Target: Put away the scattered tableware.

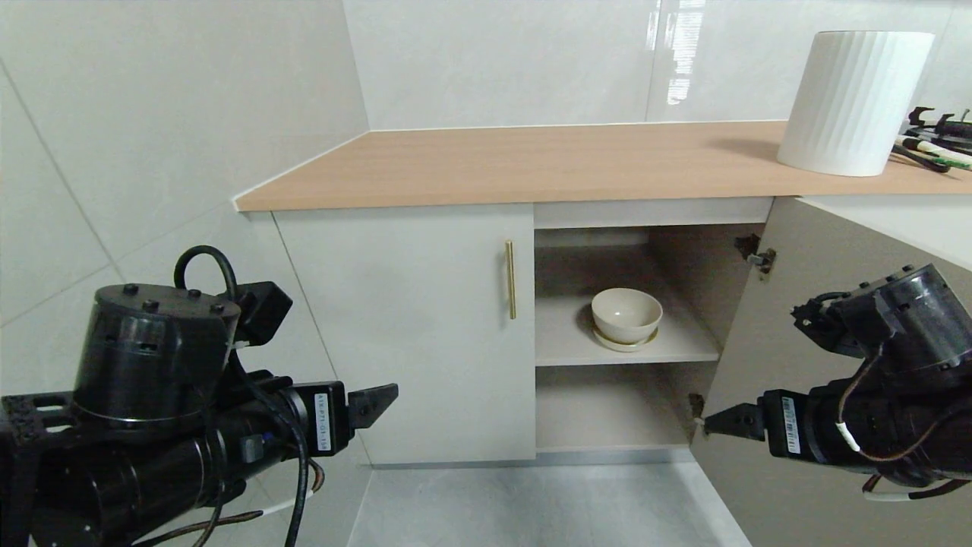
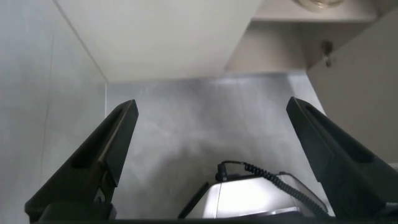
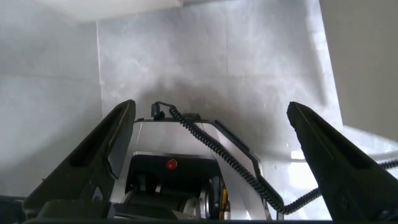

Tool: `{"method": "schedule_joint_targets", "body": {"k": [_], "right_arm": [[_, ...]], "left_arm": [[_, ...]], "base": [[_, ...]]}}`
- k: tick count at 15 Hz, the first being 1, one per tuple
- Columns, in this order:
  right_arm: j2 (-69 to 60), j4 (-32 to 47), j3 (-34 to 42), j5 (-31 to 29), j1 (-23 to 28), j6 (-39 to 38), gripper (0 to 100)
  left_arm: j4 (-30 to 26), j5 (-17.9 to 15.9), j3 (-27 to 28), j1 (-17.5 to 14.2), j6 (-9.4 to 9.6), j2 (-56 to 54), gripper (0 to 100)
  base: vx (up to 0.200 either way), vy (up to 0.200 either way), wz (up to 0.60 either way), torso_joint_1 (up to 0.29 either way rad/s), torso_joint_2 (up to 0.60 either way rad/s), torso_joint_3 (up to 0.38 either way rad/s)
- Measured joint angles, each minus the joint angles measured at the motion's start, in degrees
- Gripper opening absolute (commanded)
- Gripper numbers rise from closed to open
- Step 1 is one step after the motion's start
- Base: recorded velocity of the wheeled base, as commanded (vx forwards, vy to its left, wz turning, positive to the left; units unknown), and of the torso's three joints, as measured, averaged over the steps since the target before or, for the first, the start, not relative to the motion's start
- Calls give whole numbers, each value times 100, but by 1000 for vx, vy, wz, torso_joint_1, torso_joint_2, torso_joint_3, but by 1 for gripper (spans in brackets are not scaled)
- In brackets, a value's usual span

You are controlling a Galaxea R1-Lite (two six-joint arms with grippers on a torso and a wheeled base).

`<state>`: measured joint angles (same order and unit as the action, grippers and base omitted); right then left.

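Observation:
A cream bowl [image 1: 626, 314] sits on a small saucer [image 1: 624, 342] on the middle shelf [image 1: 683, 346] of the open cabinet. My left gripper [image 1: 376, 404] hangs low at the left, in front of the shut cabinet door, open and holding nothing. In the left wrist view its fingers [image 2: 99, 162] stand wide apart over the grey floor. My right gripper [image 1: 717, 420] is low at the right, beside the open cabinet door [image 1: 805, 319], also open and holding nothing; its fingers [image 3: 102, 155] spread wide over the floor.
A wooden countertop [image 1: 531, 163] runs above the cabinet. A white ribbed container [image 1: 854, 102] and some utensils [image 1: 930, 148] stand at its right end. The left door with a gold handle [image 1: 510, 279] is shut. Tiled wall stands at the left, grey floor [image 1: 531, 501] below.

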<state>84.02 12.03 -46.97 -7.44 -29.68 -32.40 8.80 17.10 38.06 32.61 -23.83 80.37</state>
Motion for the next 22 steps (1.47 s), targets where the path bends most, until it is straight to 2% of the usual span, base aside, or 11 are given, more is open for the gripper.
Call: {"method": "schedule_joint_targets", "body": {"k": [6,17,22], "right_arm": [[22,-5,1,5,-11,0,100],[38,-5,6,5,-18,2,100],[43,0,4,0,-18,5,100]], "left_arm": [[0,0,0,-1,-6,55,100],[-2,0,-27,0,0,72,100],[-5,11,-28,-9,5,100,100]], "base": [[-200,0,0,2,3,2],[0,0,0,0,0,0],[0,-200,0,4,3,0]]}}
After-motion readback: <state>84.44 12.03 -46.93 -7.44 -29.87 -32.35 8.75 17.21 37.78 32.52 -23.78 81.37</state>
